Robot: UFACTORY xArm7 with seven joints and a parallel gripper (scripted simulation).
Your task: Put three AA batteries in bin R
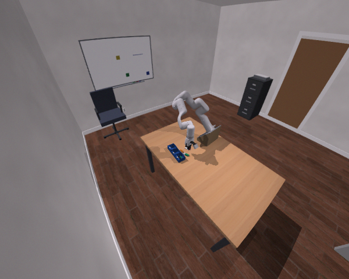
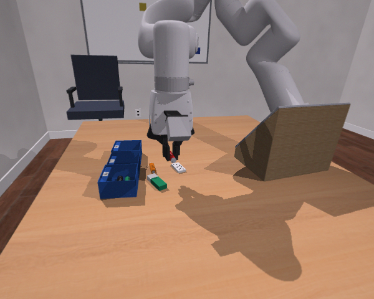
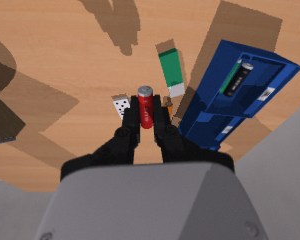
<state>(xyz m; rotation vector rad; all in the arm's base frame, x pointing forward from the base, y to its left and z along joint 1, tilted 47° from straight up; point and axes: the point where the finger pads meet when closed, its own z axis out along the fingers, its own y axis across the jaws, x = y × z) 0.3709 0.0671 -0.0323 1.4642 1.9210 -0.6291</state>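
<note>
The nearly closed jaws (image 1: 188, 147) (image 2: 171, 154) gripped a red battery (image 2: 172, 156) (image 3: 146, 107) above the tabletop (image 1: 228, 180) (image 2: 187, 232) (image 3: 50, 65). Beside them, the nearest blue bin (image 2: 118, 189) (image 3: 275, 59) already held a black battery (image 2: 119, 178) (image 3: 238, 80) and a green one (image 2: 127, 179) (image 3: 230, 77); if that was R, only this third battery remained.

Hardly any lettering is readable. The red battery (image 2: 172, 156) (image 3: 146, 107) has pale characters running along its side, and the black battery (image 3: 238, 80) in the nearest blue bin (image 2: 118, 189) (image 3: 285, 67) has some too — both too blurred to spell out. White labels stand inside the blue bins, one in each, with dark marks too small to read. The domino (image 2: 178, 167) (image 3: 121, 107) shows black pips — their count is unclear. A short line crosses the whiteboard (image 1: 117, 64), with no legible word.
</note>
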